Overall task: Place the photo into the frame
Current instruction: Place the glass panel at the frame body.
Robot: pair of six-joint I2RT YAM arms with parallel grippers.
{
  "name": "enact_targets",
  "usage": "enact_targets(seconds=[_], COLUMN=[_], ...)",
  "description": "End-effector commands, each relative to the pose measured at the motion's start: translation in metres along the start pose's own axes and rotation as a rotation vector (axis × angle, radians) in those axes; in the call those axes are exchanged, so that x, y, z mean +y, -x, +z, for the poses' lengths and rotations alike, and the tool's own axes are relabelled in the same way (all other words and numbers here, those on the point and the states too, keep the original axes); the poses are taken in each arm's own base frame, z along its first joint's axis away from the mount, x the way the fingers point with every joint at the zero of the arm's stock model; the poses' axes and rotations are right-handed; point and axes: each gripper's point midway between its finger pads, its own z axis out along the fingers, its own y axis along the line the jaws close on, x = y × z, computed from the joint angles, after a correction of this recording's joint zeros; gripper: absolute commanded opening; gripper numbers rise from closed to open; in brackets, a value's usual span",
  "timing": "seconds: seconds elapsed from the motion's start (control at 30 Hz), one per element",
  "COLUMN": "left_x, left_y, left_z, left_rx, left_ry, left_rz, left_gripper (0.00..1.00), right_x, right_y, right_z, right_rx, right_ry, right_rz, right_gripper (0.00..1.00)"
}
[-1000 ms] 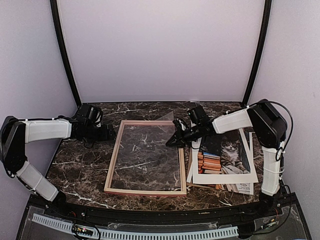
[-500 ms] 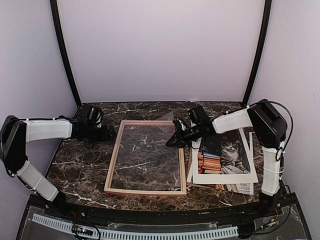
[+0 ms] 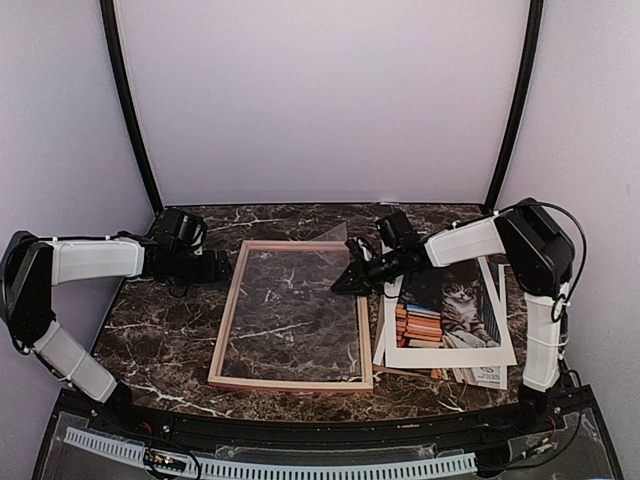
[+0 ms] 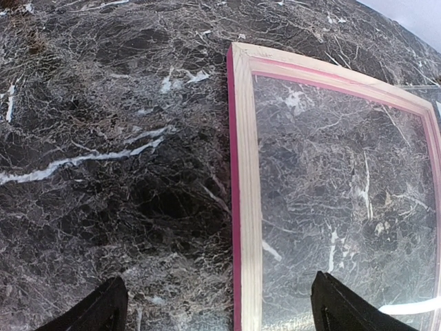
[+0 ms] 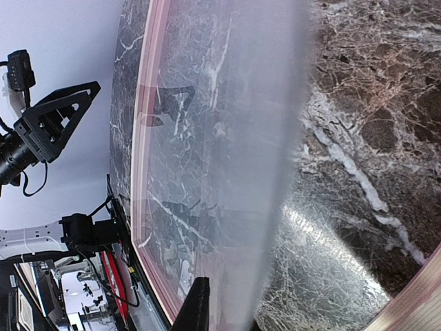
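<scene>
The frame [image 3: 228,322] lies flat mid-table, pale wood side up; its pink edge shows in the left wrist view [image 4: 247,207]. The photo [image 3: 450,310] of the cat and books lies face up on the table right of the frame, partly under my right arm. My right gripper [image 3: 350,279] is over the frame's right rail, shut on a clear pane [image 3: 335,238] that stands tilted over the frame opening; the pane fills the right wrist view [image 5: 234,138]. My left gripper [image 3: 222,266] is open and empty, its fingers astride the frame's left rail [image 4: 220,314].
Other sheets, one brown, stick out from under the photo's front edge [image 3: 470,377]. The marble table [image 3: 160,340] ends at a black rail in front. White walls and black corner posts [image 3: 130,110] close in the back and sides.
</scene>
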Motion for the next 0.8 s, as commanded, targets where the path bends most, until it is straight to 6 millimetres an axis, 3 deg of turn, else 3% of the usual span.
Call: enact_targets(seconds=[0.0, 0.77], left_x=[-0.0050, -0.0057], left_y=[0.0073, 0.0069], left_z=[-0.0023, -0.0021], left_rx=[-0.020, -0.018], left_ry=[-0.006, -0.005], left_rz=[0.013, 0.016], left_gripper=[0.95, 0.95], right_x=[0.0209, 0.0198], right_y=[0.0063, 0.0081], right_z=[-0.0135, -0.0202], right_rx=[-0.023, -0.037], right_ry=[0.040, 0.038], right_rz=[-0.054, -0.047], right_gripper=[0.09, 0.01])
